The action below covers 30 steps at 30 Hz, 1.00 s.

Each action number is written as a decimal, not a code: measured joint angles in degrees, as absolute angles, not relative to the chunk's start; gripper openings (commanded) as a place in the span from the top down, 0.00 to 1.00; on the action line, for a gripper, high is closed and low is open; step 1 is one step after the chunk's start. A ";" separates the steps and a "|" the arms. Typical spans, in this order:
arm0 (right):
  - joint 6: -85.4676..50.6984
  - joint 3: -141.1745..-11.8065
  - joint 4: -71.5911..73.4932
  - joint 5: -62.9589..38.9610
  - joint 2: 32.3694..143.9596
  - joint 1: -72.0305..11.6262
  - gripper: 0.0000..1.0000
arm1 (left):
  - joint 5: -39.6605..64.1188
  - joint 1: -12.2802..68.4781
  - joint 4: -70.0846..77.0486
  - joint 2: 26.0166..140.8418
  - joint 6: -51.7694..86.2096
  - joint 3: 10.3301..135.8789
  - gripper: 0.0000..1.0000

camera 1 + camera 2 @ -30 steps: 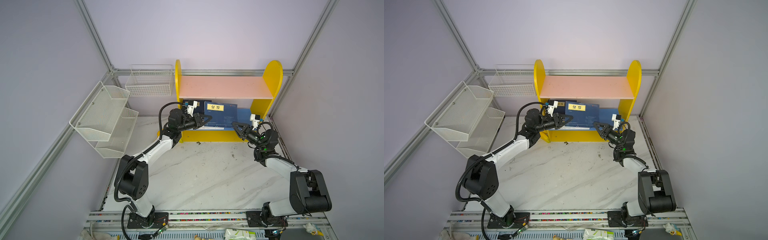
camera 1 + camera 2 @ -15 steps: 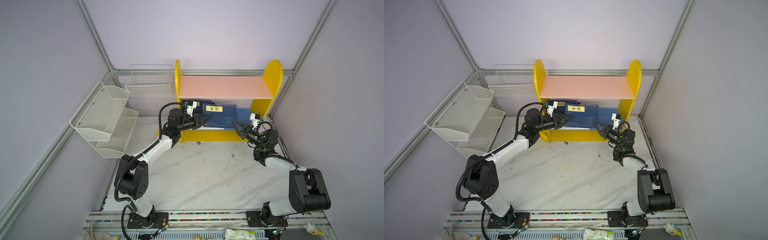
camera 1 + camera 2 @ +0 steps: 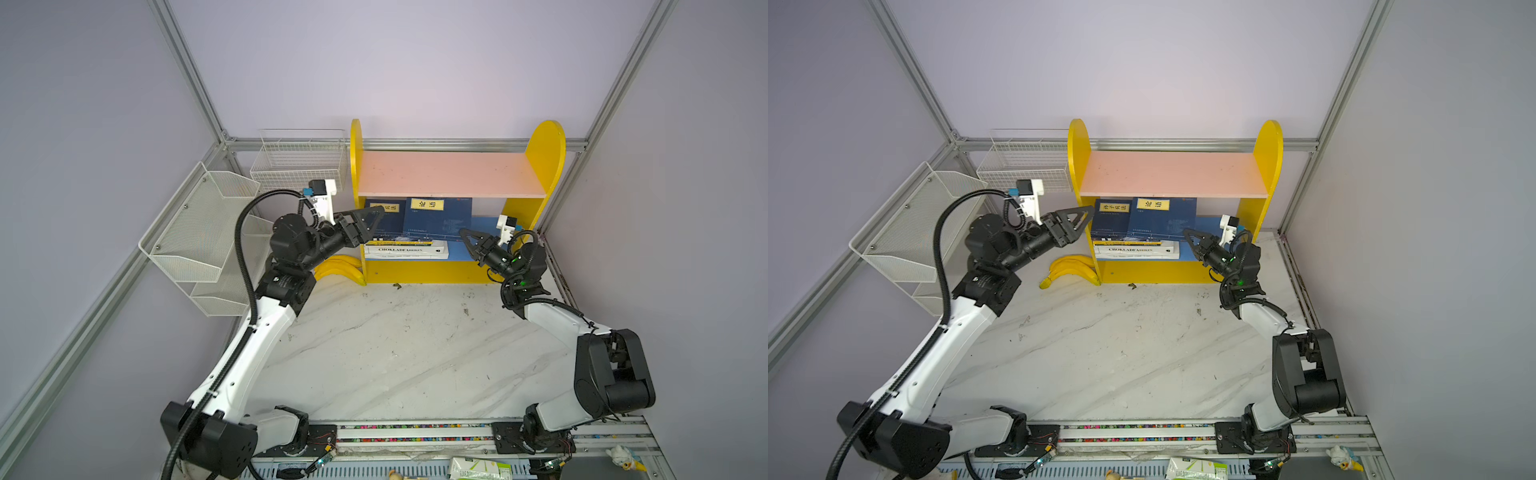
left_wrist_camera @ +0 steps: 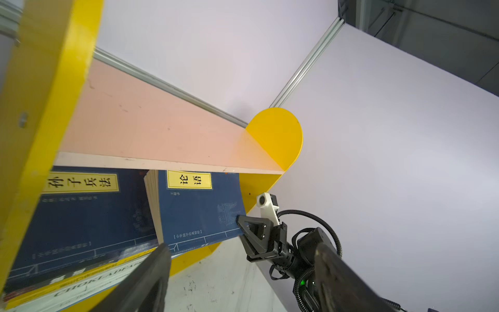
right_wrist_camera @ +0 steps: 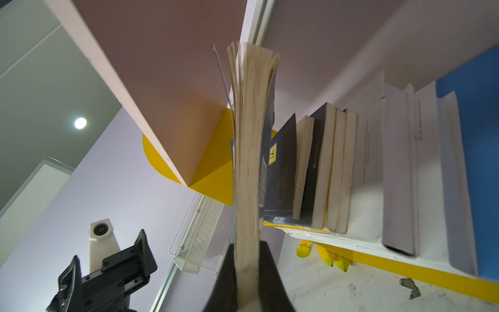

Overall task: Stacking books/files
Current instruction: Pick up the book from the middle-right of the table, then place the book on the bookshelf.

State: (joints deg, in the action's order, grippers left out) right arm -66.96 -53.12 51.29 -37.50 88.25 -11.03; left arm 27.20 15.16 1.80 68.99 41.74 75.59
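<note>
Right wrist view: right fingers (image 5: 225,275) clench the upright navy book (image 5: 249,135); left fingers (image 4: 145,281) released. Next, likely sliding it left onto the stack (image 5: 334,167).

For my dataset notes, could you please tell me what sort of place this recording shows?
Likely a robot-lab test cell: plain lilac panel walls in silver aluminium framing, a white marble-patterned tabletop, and a small yellow-and-pink bookshelf.

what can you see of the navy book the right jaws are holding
The navy book is a softcover with a yellow label of black characters and faint pale drawings. Its cream pages fan slightly. It stands upright under the pink shelf board, beside a second navy book, above the flat stack. The right gripper, jaws shut, pinches its free side edge.
</note>
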 measured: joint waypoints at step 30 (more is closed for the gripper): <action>-60.73 -72.60 40.84 -25.21 104.40 -24.82 0.98 | 17.74 8.03 -4.80 65.43 37.85 60.07 0.00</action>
State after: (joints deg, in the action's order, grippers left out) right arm -60.73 -72.60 40.84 -25.21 104.40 -24.82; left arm 17.74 8.03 -4.80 65.43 37.85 60.07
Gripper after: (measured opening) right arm 0.135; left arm 0.995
